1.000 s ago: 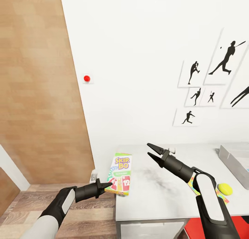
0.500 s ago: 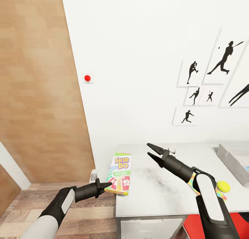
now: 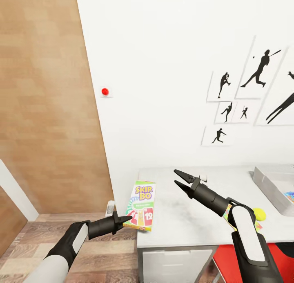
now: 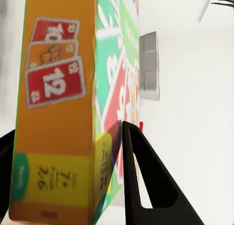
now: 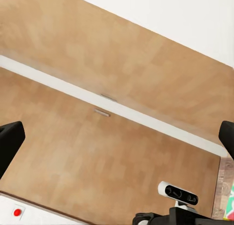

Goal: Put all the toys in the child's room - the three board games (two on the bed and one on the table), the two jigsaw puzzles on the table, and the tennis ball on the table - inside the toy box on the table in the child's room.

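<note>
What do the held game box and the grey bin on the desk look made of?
The game box in the left hand looks like glossy printed cardboard: sharp folded edges, full-colour card artwork. The grey bin looks like matte moulded plastic, with a thick rim and uniform colour, though this is a render.

Showing wood-panelled door [image 3: 45,107] at left, standing next to white wall [image 3: 163,70]. Small red button [image 3: 105,91] sitting on wall just beside door edge. Black athlete silhouette pictures [image 3: 245,99] hanging in a cluster at right. Wood-plank floor [image 3: 24,250] running below. Red item [image 3: 228,262] lying low at right, partly hidden, type unclear.
</note>
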